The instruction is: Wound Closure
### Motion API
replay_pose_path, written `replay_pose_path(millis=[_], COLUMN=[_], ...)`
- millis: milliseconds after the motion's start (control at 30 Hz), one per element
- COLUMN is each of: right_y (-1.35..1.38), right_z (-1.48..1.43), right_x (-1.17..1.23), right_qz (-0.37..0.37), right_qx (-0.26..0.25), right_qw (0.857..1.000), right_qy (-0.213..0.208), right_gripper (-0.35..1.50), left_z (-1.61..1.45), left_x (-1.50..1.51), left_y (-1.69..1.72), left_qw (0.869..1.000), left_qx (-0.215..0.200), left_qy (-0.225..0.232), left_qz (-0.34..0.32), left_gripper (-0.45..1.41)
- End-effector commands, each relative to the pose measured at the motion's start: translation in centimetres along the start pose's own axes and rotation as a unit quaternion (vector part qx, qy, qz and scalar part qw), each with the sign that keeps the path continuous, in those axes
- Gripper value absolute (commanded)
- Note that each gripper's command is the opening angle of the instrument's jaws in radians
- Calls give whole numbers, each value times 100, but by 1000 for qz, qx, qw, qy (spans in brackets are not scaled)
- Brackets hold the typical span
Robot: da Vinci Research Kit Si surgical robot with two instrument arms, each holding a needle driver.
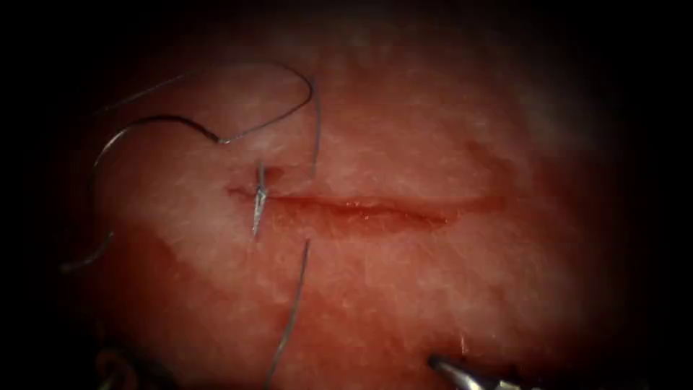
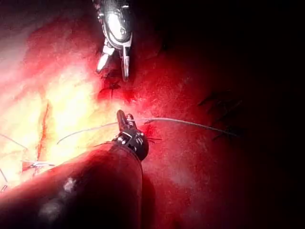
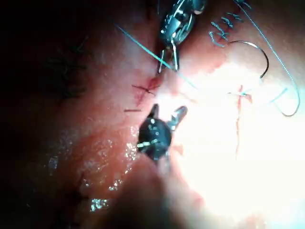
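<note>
Left tool (image 2: 125, 119) grips the thread (image 2: 190, 123); your right tool (image 3: 167, 113) gapes empty.
Needle (image 1: 155, 120) lies free, upper left on the tissue (image 1: 404, 289); seemingly between stitches, you must regrasp it.

Endoscope view dim and soft, heavy dark vignette all round, tissue (image 1: 404, 144) lit centrally, wrist views glaring on pale tissue, elsewhere deep shadow.
</note>
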State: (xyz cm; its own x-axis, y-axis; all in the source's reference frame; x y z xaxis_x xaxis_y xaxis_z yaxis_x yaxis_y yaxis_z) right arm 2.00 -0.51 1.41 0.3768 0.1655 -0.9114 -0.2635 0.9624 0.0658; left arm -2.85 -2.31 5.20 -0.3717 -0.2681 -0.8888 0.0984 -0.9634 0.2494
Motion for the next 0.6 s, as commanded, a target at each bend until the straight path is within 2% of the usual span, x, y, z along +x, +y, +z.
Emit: replay_pose_path(millis=[33, 167, 233, 400, 600], right_y=[-13, -11, -8, 14, 48], right_z=[4, 10, 23, 58, 89], right_x=[-1, 2, 9, 13, 3], right_qz=[2, 3, 6, -36, -60], right_qx=[3, 14, 22, 26, 27], right_qw=[1000, 1000, 1000, 999, 998], right_qy=[1, 4, 5, 4, -3], right_gripper=[131, 116, 108, 119, 119], left_z=[0, -4, -5, -3, 2], left_x=[-1, -5, -5, -2, -7], left_y=[11, 3, -10, -33, -56], left_qw=[1000, 999, 999, 999, 999], left_qx=[-10, -23, -23, -26, -27], left_qy=[4, 4, 4, 9, 12], left_qz=[14, 28, 28, 29, 30], left_gripper=[-45, -45, -45, -45, -45])
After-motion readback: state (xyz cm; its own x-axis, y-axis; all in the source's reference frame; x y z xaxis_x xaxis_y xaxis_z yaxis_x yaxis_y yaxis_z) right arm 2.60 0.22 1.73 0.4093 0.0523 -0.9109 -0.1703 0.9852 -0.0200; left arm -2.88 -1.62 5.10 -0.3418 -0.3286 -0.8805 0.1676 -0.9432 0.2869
